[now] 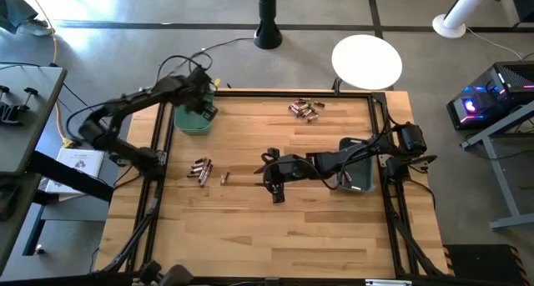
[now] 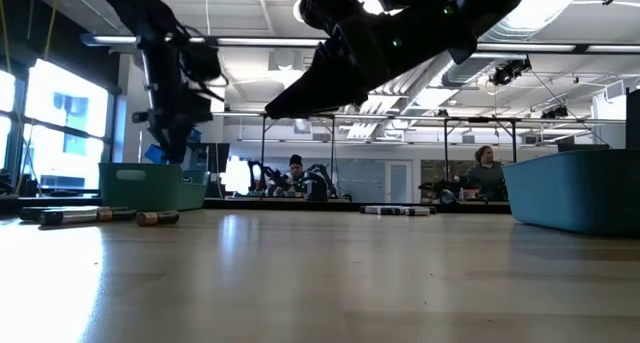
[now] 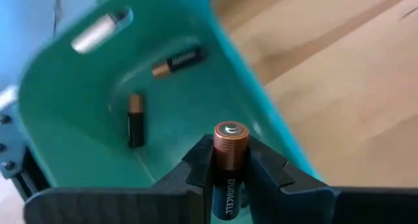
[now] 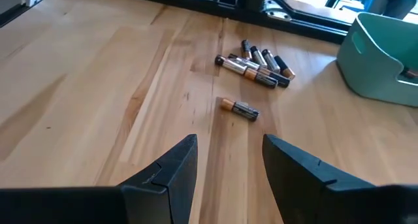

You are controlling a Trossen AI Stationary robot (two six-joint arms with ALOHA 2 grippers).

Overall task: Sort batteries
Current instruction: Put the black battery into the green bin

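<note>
My left gripper (image 3: 230, 164) hangs over the green bin (image 1: 193, 121) at the table's far left, shut on a copper-and-black battery (image 3: 230, 145). On the bin's floor (image 3: 78, 139) lie two more copper-and-black cells (image 3: 135, 119). At the table's middle my right gripper (image 4: 230, 159) stands open above the wood with nothing between its fingers. In front of it a single battery (image 4: 238, 109) lies on its side, and beyond that a small pile of batteries (image 4: 256, 64); the pile also shows from above (image 1: 200, 169). My left gripper pinches the battery's dark body (image 3: 225, 188) between its two fingers. The battery lies along the fingers, and its copper end (image 3: 230, 134) sticks up toward the wrist. The fingers slant steeply down from above the bin. The battery is clear of the bin's floor.
A blue-grey bin (image 1: 357, 176) stands at the table's right, under my right arm. Another pile of batteries (image 1: 306, 109) lies near the far edge. Black frame rails (image 1: 163, 136) run along the table's sides. People sit in the room beyond the table (image 2: 485, 168).
</note>
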